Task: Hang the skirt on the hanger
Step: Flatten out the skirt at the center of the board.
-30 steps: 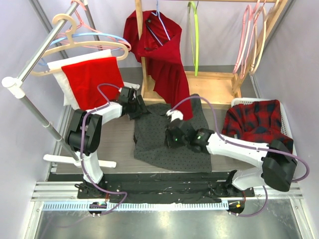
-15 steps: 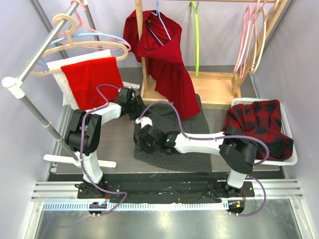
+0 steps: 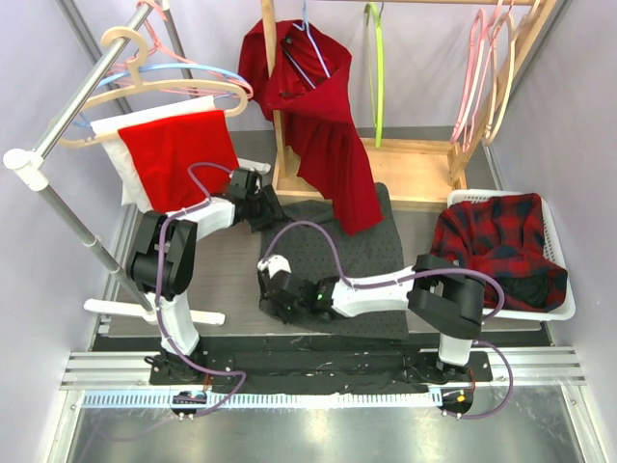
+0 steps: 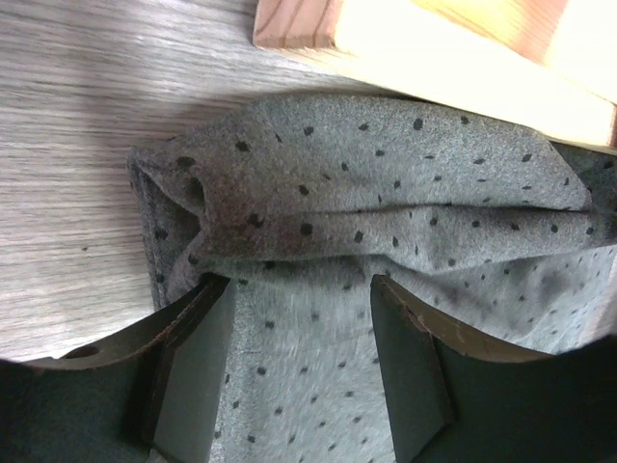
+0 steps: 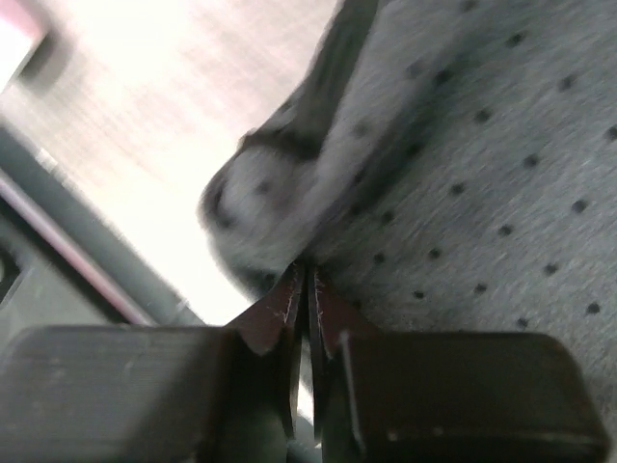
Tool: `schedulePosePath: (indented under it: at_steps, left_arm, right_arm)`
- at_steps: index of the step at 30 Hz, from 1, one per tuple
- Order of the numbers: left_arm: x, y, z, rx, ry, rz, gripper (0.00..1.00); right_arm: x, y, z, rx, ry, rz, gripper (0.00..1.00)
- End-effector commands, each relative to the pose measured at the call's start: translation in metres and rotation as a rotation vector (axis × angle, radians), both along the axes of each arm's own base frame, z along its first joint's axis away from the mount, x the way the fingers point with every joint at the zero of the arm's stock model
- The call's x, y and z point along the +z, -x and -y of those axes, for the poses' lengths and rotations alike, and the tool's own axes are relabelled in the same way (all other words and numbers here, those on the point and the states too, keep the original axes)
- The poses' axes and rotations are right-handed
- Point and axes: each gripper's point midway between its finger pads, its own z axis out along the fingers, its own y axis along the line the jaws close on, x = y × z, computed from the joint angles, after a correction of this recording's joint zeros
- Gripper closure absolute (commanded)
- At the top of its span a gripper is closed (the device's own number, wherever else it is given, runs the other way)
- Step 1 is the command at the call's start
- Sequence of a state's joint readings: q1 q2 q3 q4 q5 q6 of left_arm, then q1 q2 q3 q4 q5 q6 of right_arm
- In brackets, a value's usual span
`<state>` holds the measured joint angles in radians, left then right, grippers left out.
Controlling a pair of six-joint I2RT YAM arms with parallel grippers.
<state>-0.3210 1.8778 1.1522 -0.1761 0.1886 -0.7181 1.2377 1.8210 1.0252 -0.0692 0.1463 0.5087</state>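
Observation:
The grey dotted skirt (image 3: 371, 253) lies flat on the table. My left gripper (image 3: 267, 210) is at its far left corner, open, with the fingers (image 4: 410, 376) straddling a fold of skirt (image 4: 386, 183) in the left wrist view. My right gripper (image 3: 273, 297) is at the skirt's near left corner, low on the fabric. In the right wrist view its jaws (image 5: 307, 280) are shut, tips against the rolled skirt edge (image 5: 280, 193); I cannot see cloth between them. A wooden hanger (image 3: 145, 82) hangs on the left rail, a green hanger (image 3: 377, 68) and pink hangers (image 3: 479, 58) on the wooden rack.
A red garment (image 3: 323, 125) drapes from the wooden rack, whose base (image 3: 415, 169) borders the skirt's far edge. Red and white cloths (image 3: 178, 154) hang on the left rail. A white basket (image 3: 569, 299) with a red plaid garment stands at the right.
My right gripper has swept from the skirt's middle to its near left corner. My left gripper has stayed at the far left corner.

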Motion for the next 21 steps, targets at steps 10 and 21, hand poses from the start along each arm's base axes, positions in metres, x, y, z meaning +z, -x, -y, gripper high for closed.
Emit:
schedulePosePath:
  at_steps: [10, 21]
  left_arm:
    - [0.005, 0.000, 0.000, -0.042, -0.021, 0.006, 0.36]
    - [0.056, 0.047, -0.007, -0.035, 0.040, 0.031, 0.18]
  right_arm:
    - [0.016, 0.030, 0.029, -0.056, 0.099, 0.076, 0.88]
    - [0.076, 0.006, 0.042, -0.196, 0.007, 0.156, 0.63]
